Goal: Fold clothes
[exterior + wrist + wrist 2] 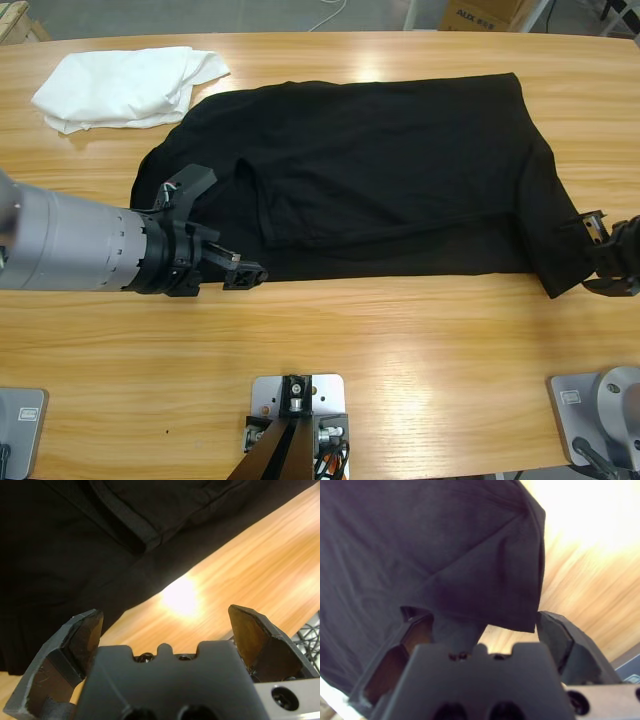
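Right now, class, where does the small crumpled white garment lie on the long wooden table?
In the high view, the white garment lies at the table's upper left, just beyond the large black T-shirt's upper-left edge.

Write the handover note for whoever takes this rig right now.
Left gripper: open, at the near-left edge of the black T-shirt, holding nothing.
Right gripper: open, with the shirt's near-right corner lying between its fingers, not clamped.
The shirt lies spread across the table, partly folded over itself. A white garment sits at the far left.
Left to do: grasp both ends and finish the fold.
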